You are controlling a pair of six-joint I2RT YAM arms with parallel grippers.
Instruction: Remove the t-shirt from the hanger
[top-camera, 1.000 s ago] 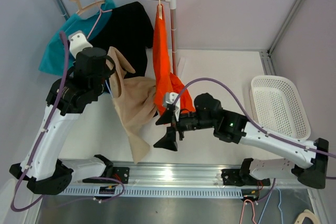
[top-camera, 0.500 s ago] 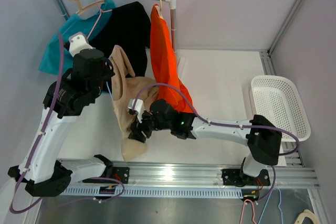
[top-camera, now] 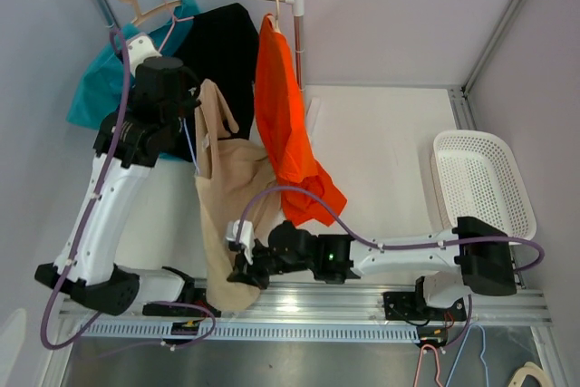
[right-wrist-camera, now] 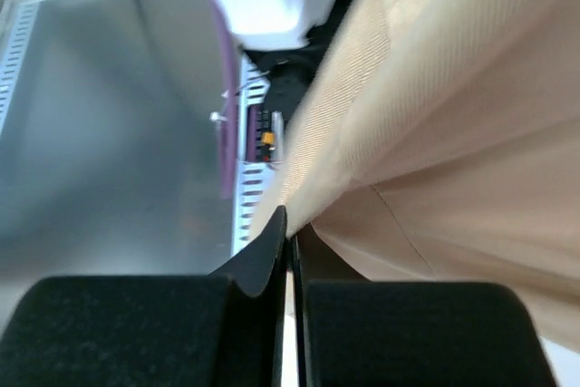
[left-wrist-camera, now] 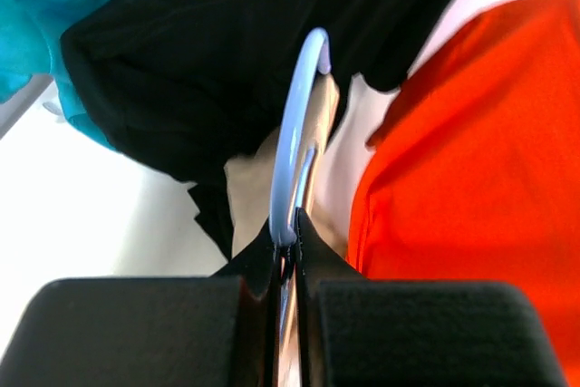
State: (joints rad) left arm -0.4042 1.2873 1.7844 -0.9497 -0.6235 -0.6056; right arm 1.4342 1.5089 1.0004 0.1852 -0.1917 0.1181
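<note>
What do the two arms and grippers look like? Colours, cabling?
Left arm and right arm: white links, black joints and bases, a purple cable looping along each. Left gripper and right gripper: black tapered fingers.

Bright, even light casts soft shadows; the metal rail (top-camera: 299,301) glares at the table's (top-camera: 381,133) near edge, and the wrist-view backgrounds blur.

bare tabletop (top-camera: 390,151) right of orange shirt (top-camera: 281,106), beige t-shirt (top-camera: 227,197) and black shirt (top-camera: 222,52) crowding left, basket (top-camera: 478,137) far right
</note>
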